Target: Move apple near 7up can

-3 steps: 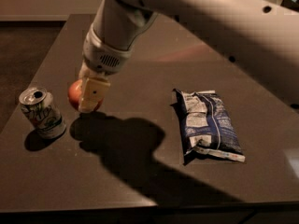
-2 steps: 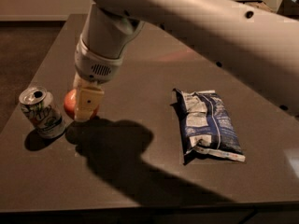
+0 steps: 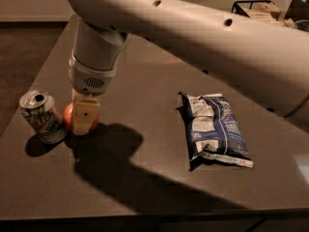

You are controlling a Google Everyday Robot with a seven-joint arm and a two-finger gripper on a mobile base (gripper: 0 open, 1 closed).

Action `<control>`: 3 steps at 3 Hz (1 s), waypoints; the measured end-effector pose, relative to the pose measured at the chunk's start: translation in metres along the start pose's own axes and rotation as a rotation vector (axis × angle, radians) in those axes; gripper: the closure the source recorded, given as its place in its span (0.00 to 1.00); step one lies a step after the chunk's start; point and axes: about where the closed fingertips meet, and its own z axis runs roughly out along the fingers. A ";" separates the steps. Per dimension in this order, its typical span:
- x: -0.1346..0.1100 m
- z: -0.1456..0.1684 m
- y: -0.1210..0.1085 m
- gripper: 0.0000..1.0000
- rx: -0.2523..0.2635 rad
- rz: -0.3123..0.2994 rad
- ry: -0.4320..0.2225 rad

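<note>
Opening its fingers (image 3: 85, 116) around apple, gripper (image 3: 80, 124) sits low over table (image 3: 145, 81); near finger hides most of apple, far one not seen. Upright can (image 3: 41, 116) stands just left of the fingers, right beside apple, contact unclear. Chip bag (image 3: 215, 129) lies flat well off to their right

An office-like room was suggested by the dark table (image 3: 270, 187), beige wall (image 3: 29, 1) and dark floor (image 3: 19, 57). The gripper (image 3: 85, 119) was seen at the table's left, opening around the apple (image 3: 67, 118).
</note>
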 end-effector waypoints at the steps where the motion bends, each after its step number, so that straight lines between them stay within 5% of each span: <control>1: 0.003 0.011 0.001 0.59 -0.016 0.011 0.021; 3: 0.001 0.010 0.002 0.13 -0.015 0.006 0.022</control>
